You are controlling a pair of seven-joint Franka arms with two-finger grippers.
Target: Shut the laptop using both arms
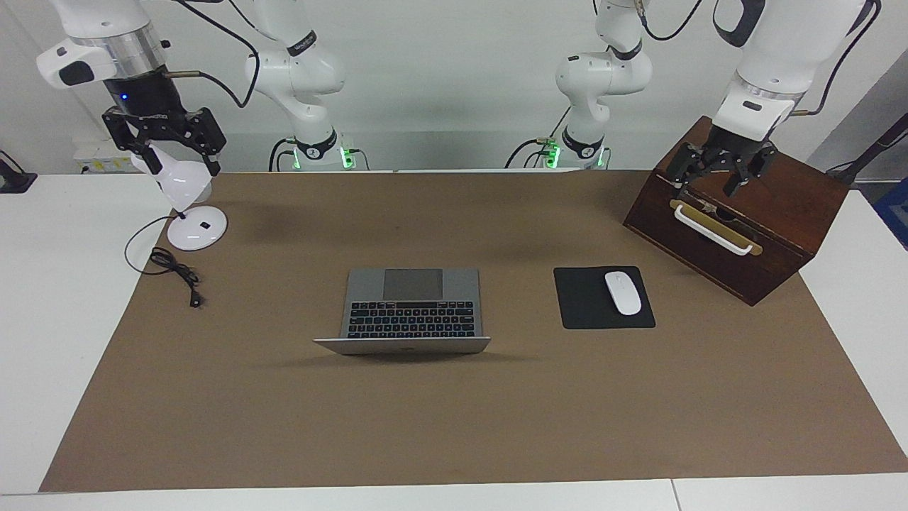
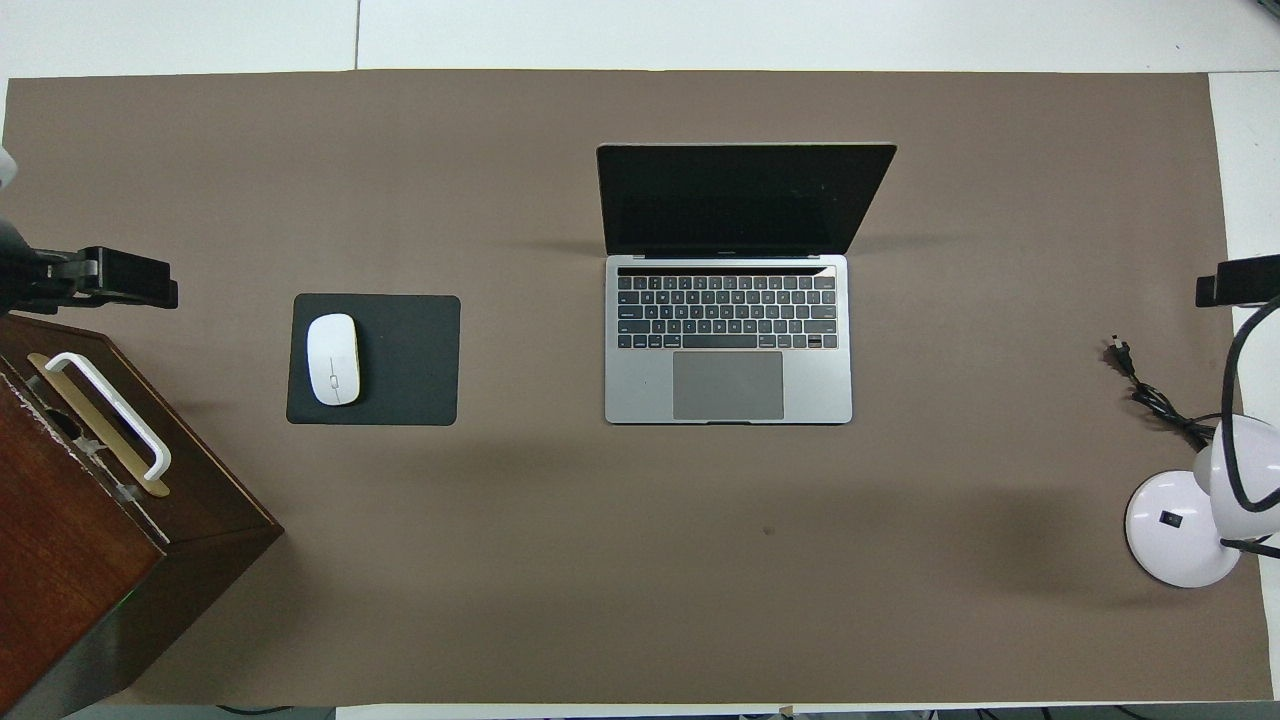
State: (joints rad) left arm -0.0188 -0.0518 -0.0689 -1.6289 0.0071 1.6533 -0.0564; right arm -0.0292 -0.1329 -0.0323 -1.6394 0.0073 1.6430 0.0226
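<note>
1. The laptop (image 1: 413,306) stands open in the middle of the brown mat (image 1: 454,426). Its screen is raised and dark, its keyboard and trackpad face up, and the trackpad edge lies toward me.
2. My left gripper (image 1: 718,177) hangs in the air over the wooden box (image 1: 745,234), well apart from the laptop, toward my left arm's end of the table. Its fingers are spread apart and hold nothing. They hang above the box's white handle (image 1: 711,228); they do not touch it.
3. My right gripper (image 1: 164,138) hangs over the white desk lamp (image 1: 190,206), well apart from the laptop, toward my right arm's end of the table. It hangs clear of the lamp's head. Its fingers are spread apart and do not grip the lamp.
4. The black mouse pad (image 1: 592,301) lies beside the laptop, between the laptop and the wooden box. The white mouse (image 1: 623,292) rests on the pad.
5. The lamp's round base rests at the mat's edge, nearer to me than the laptop. Its black cable (image 1: 177,273) lies coiled on the mat beside the base, with the plug end toward the laptop.
6. Neither of my grippers touches the laptop.
</note>
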